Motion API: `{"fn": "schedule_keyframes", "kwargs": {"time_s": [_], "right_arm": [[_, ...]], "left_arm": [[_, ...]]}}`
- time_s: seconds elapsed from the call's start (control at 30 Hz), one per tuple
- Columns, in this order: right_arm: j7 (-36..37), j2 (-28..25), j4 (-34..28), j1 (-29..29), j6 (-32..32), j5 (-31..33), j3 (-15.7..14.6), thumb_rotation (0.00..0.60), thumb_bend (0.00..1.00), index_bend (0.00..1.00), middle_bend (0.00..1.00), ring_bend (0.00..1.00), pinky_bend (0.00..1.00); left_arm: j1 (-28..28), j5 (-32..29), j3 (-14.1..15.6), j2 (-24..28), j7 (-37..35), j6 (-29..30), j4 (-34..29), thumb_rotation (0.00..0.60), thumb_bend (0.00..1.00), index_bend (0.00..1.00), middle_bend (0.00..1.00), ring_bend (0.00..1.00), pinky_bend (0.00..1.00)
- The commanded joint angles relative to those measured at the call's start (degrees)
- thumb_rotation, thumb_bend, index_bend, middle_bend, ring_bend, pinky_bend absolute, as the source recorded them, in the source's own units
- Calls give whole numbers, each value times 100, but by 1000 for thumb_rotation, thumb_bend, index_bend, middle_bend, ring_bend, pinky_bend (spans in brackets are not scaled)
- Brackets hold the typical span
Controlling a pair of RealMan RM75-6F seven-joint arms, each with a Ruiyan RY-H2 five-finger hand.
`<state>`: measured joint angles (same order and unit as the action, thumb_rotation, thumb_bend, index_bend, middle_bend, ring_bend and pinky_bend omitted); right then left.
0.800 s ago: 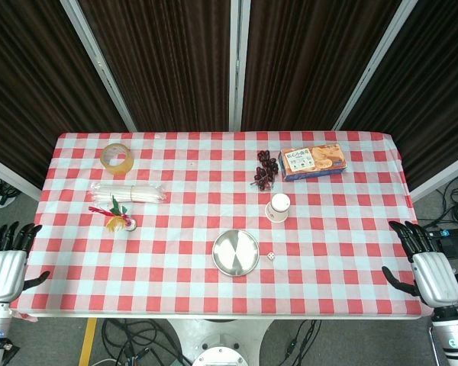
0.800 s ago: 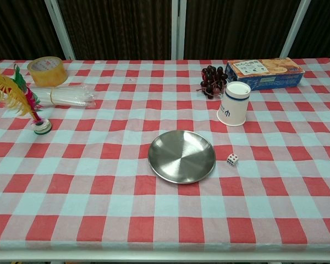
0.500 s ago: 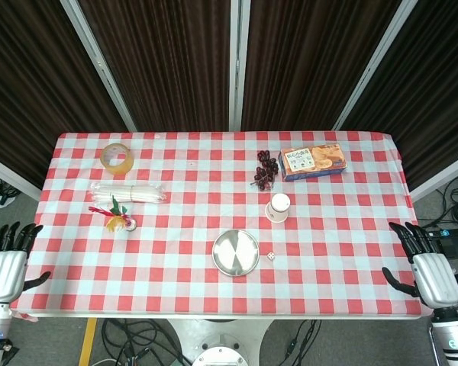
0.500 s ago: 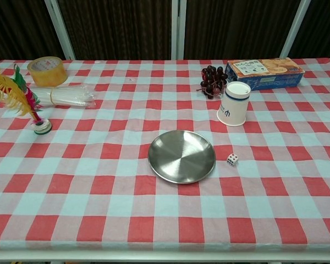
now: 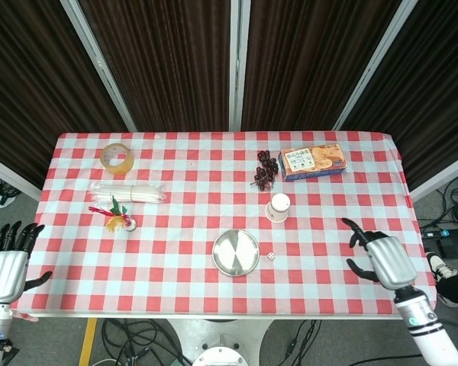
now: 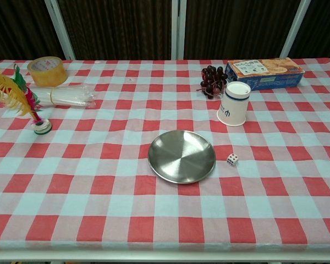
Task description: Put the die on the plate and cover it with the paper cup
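Observation:
A small white die [image 5: 270, 256] [image 6: 232, 159] lies on the checked cloth just right of the round steel plate [image 5: 236, 252] [image 6: 181, 156]. A white paper cup [image 5: 278, 207] [image 6: 234, 104] stands upside down behind the die. My right hand [image 5: 382, 259] hovers over the table's front right part, fingers spread and holding nothing, well to the right of the die. Off the front left corner, my left hand [image 5: 6, 267] is open with nothing in it. Neither hand shows in the chest view.
A biscuit box [image 5: 313, 162] and a bunch of dark grapes [image 5: 265, 169] lie at the back right. A tape roll [image 5: 116, 158], a bag of straws [image 5: 130, 192] and a feathered shuttlecock [image 5: 117, 217] occupy the left side.
My right hand has moved left from beyond the table's right edge to above the cloth. The left hand and all objects stay where they were.

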<state>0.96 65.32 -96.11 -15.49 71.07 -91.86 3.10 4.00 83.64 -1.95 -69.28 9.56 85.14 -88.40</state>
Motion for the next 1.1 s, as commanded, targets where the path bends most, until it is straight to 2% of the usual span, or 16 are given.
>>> {"fn": "schedule_keyframes", "kwargs": {"time_s": [0.03, 0.2, 0.33, 0.6, 0.83, 1.1], "right_arm": [[-609, 457, -87, -660, -1078, 479, 119, 600, 170, 180, 707, 666, 720], [-947, 1008, 238, -1132, -1734, 891, 245, 600, 170, 292, 861, 814, 865], [-1221, 1374, 488, -1448, -2174, 1167, 267, 600, 171, 354, 915, 882, 936], [-1844, 2013, 1022, -1956, -2678, 1677, 306, 600, 208, 386, 934, 901, 955], [-2198, 2225, 1158, -2160, -2783, 1947, 239, 600, 211, 400, 934, 902, 955], [-2256, 2458, 1400, -2296, -2803, 2124, 174, 600, 233, 436, 934, 902, 955]], "left_arm": [[0, 7, 4, 4, -9, -2, 4, 600, 0, 142, 129, 22, 18], [-6, 16, 3, 3, -34, 10, 21, 600, 0, 142, 129, 21, 18], [9, 28, -1, -8, -47, -3, 39, 600, 0, 142, 129, 22, 18], [24, 14, -8, -23, -117, -43, 96, 600, 0, 143, 129, 22, 18], [26, 3, -10, -54, -203, -62, 157, 600, 0, 143, 129, 21, 18], [33, -1, -12, -77, -309, -85, 229, 600, 0, 143, 129, 22, 18]]}}
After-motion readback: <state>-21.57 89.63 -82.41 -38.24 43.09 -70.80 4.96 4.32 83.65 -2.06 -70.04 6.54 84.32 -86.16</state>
